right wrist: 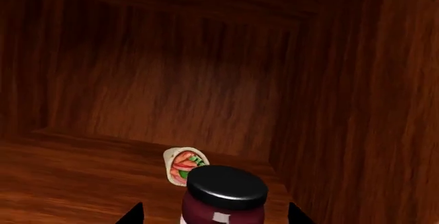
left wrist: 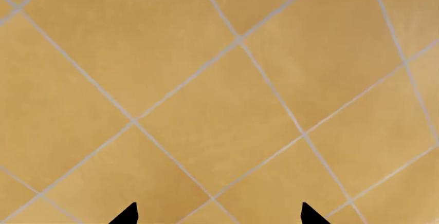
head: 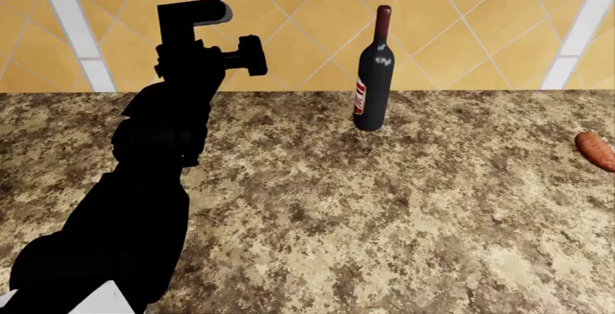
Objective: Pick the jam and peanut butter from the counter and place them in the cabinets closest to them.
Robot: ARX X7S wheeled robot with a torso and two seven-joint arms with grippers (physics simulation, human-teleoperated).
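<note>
In the head view we saw our left arm rising black from the lower left of the frame, its gripper end near the upper left against the tan tiled wall. The left wrist view showed only the two dark tips of the left gripper at the bottom edge, spread well apart with nothing between them, facing diamond-laid tiles.

The granite counter filled the lower half of the head view. A wine bottle stood upright near the wall, right of centre, and an orange-red sweet potato lay at the right edge. We could not see the peanut butter in any view.

In the right wrist view we looked into a dark wooden cabinet. The jam sat low in the frame, right of centre, upright, black lid up, between the tips of the right gripper. The tips stood apart on either side of the jar; whether they touched it we could not tell. A wrap lay on the shelf just behind the jar.
</note>
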